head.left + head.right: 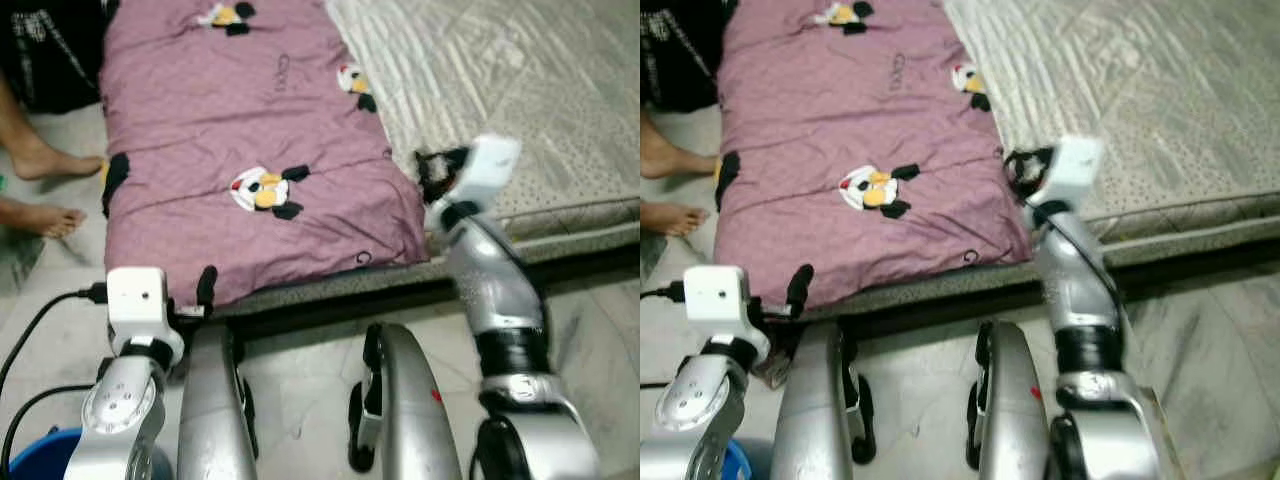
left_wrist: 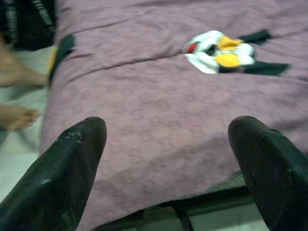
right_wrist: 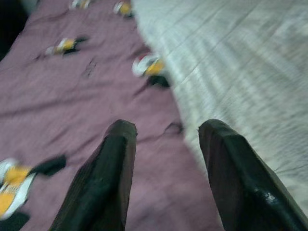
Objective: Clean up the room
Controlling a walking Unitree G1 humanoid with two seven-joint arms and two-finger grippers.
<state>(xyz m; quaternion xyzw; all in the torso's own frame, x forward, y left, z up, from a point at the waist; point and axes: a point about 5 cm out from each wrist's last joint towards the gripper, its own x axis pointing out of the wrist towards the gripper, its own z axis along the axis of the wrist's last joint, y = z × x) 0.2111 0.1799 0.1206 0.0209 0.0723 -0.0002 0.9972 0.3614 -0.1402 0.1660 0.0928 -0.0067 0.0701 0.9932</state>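
At the foot of the low bed, left eye view: a purple quilt (image 1: 250, 140) printed with cartoon figures lies folded lengthwise on the grey mattress (image 1: 520, 110), covering its left part and leaving the right part bare; the near edge of the quilt hangs slightly over the mattress border. The left gripper (image 1: 195, 290) sits at the quilt's near left corner, the right gripper (image 1: 432, 172) at its near right corner, where quilt meets bare mattress. A person's bare feet (image 1: 45, 190) rest on the floor beside the bed, and a blue bucket (image 1: 40, 455) stands near the robot's left arm. Right eye view: the same layout, with the two grippers well apart along the quilt's near edge. Left wrist view: the left gripper's two fingers (image 2: 62, 168) are spread wide, with nothing between them, and point at the quilt's near edge. Right wrist view: the right gripper's fingers (image 3: 103, 178) are parted, holding nothing, and hover above the quilt's right border beside the bare mattress. Judgement of progress: the quilt is already folded to a strip, yet neither corner is gripped; taking both corners and folding or carrying the quilt away appears to be what is left.
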